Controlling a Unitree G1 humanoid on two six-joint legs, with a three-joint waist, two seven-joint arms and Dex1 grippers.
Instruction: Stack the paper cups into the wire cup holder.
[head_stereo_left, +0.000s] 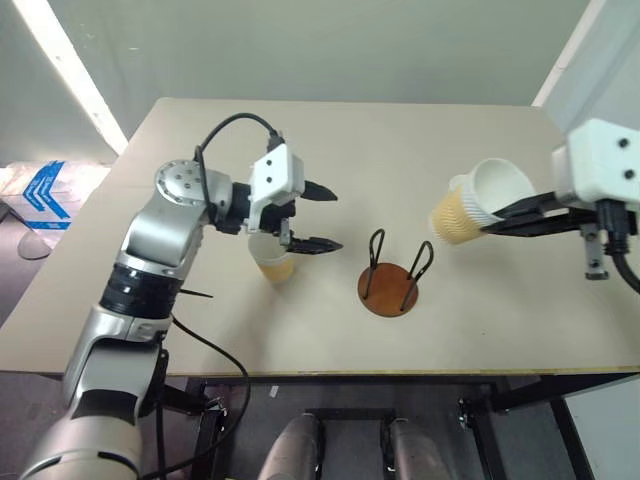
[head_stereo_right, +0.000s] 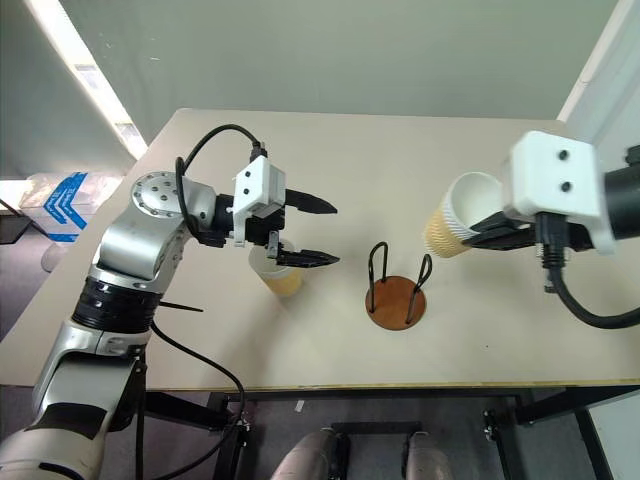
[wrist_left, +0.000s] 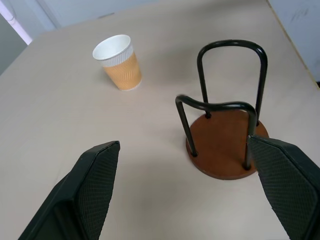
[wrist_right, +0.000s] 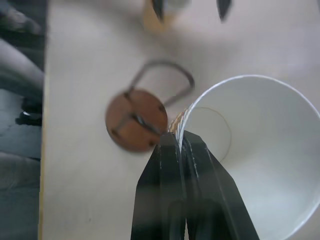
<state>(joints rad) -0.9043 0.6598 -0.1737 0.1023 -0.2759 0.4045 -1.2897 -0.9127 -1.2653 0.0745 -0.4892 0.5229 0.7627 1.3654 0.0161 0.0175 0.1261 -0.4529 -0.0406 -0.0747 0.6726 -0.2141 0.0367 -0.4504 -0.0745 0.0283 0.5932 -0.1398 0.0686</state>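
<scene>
My right gripper (head_stereo_left: 487, 222) is shut on the rim of a paper cup (head_stereo_left: 470, 205), one finger inside and one outside. The cup hangs tilted in the air, to the right of the wire cup holder (head_stereo_left: 390, 278) and above it. The right wrist view looks into the held cup (wrist_right: 255, 165), with the holder (wrist_right: 136, 120) on the table below. My left gripper (head_stereo_left: 318, 217) is open, holds nothing, and hovers just over a second paper cup (head_stereo_left: 272, 260) standing left of the holder. In the left wrist view a cup (wrist_left: 119, 62) stands upright beyond the holder (wrist_left: 227, 135).
The beige table (head_stereo_left: 420, 140) has its front edge close below the holder. A black cable (head_stereo_left: 235, 125) loops over my left wrist. A grey wall rises behind the table's far edge.
</scene>
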